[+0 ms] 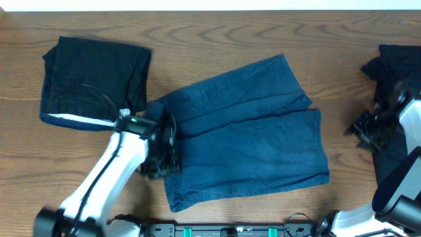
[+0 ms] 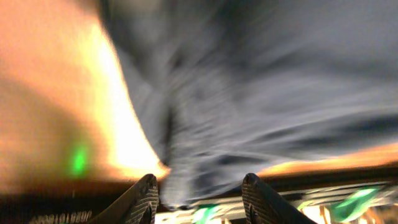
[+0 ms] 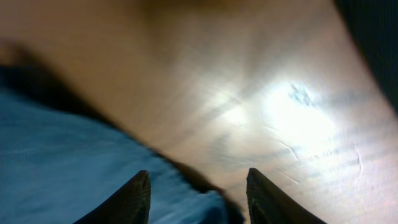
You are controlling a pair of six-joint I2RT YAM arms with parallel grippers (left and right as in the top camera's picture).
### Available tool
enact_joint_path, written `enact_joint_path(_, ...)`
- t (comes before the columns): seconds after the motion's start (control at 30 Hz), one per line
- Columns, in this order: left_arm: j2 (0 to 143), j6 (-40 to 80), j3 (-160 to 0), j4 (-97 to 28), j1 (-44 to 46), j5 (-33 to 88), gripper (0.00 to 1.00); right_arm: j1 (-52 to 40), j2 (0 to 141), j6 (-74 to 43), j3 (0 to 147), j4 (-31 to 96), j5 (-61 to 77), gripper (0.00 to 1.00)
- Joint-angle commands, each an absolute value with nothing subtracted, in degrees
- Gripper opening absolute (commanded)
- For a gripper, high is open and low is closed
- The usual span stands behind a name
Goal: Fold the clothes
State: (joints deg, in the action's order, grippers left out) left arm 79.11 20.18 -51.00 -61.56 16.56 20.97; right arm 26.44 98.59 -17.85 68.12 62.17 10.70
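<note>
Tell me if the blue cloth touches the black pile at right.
Apart. Overhead shows bare table between the blue cloth and the black pile.

Motion blur is smearing the whole left wrist view. The wide navy-blue denim-like cloth (image 2: 249,93) ahead of the left gripper (image 2: 199,180) is showing only as streaks, its folds unreadable, and the bottom edge is cutting off both fingers below their tips. The right wrist view is blurring too: ahead of the right gripper (image 3: 198,174) and to its right, a dark strip (image 3: 379,37) is running out of the corner, too smeared to identify. Overhead, the left gripper is blurring over the navy cloth's edge, hiding whether it is touching. The white right arm (image 1: 411,131) is covering part of the crumpled black cloth pile (image 1: 395,59), which the frame edge is cutting off.
</note>
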Motion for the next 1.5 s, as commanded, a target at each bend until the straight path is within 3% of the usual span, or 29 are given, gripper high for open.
enact_joint_path(0.0, 74.7, 21.3, -59.7, -60.8, 16.3, 20.3, 0.51, 21.5, 97.7, -11.3, 72.6, 63.9, 17.1, 0.48)
enact_joint_path(0.1, 73.8, 21.3, -63.7, -59.2, 16.3, 20.0, 0.5, 16.2, 97.7, -8.0, 73.4, 63.6, 19.0, 0.44)
enact_joint_path(0.17, 74.0, 21.6, -63.8, -57.5, 16.3, 17.6, 0.24, 12.3, 97.8, -6.2, 73.1, 62.1, 18.8, 0.31)
enact_joint_path(0.27, 76.1, 24.4, -63.4, -57.1, 16.3, 10.4, 0.12, 7.2, 97.8, -4.1, 72.4, 58.6, 18.2, 0.16)
enact_joint_path(0.57, 90.2, 24.8, -63.2, -49.4, 16.3, 1.8, 0.09, -2.9, 98.3, -4.1, 67.9, 44.4, 10.9, 0.01)
enact_joint_path(1.1, 109.9, 25.4, -63.2, -32.7, 16.3, 1.9, 0.07, -5.0, 106.7, -3.6, 56.8, 19.0, 8.8, 0.01)
enact_joint_path(1.47, 117.8, 22.6, -63.2, -6.9, 16.4, 1.9, 0.06, -1.4, 110.3, -5.1, 56.8, 7.7, 3.0, 0.01)
